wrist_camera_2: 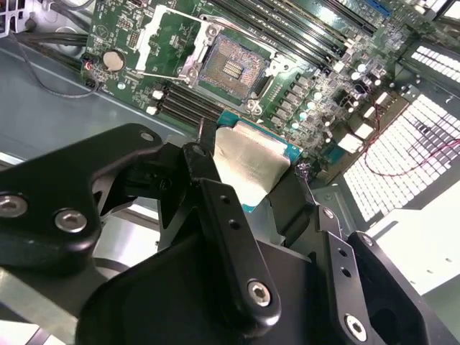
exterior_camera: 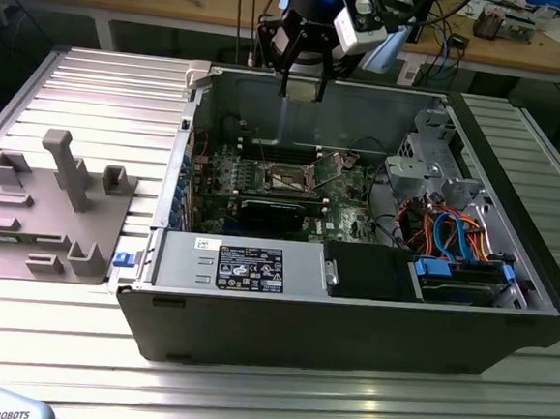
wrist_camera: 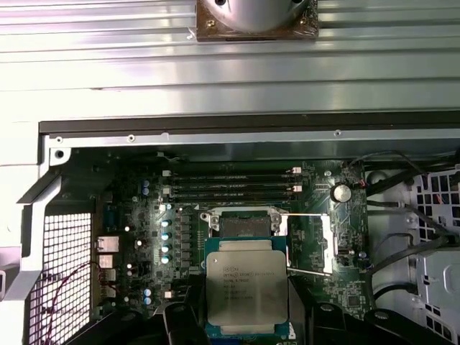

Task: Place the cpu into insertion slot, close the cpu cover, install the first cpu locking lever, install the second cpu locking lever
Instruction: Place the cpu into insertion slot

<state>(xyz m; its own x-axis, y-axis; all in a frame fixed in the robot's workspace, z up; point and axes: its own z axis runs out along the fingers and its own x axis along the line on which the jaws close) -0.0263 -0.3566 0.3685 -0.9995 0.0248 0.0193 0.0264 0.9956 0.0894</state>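
Observation:
My gripper [exterior_camera: 302,83] hangs above the board in the open computer case, shut on the cpu [wrist_camera_2: 248,162], a flat silver-topped chip held by its edges between the black fingers [wrist_camera_2: 215,208]. In the first wrist view the cpu [wrist_camera: 246,287] sits just in front of the insertion slot [wrist_camera: 244,225], apart from it and well above the green board. The slot [wrist_camera_2: 230,68] lies bare and dark with a silvery rim; it is small in the exterior view [exterior_camera: 287,178]. The cpu cover [wrist_camera: 331,241] is swung open beside the slot, its frame [wrist_camera_2: 149,32] resting away from the recess.
Black memory slots [wrist_camera: 237,183] run along the far side of the socket, with a coin battery [wrist_camera: 341,192] nearby. The case walls [exterior_camera: 198,145] ring the board. A power supply [exterior_camera: 242,265] and a drive cage with orange and blue cables [exterior_camera: 453,233] fill the front. A grey fixture [exterior_camera: 57,202] stands at the exterior view's left.

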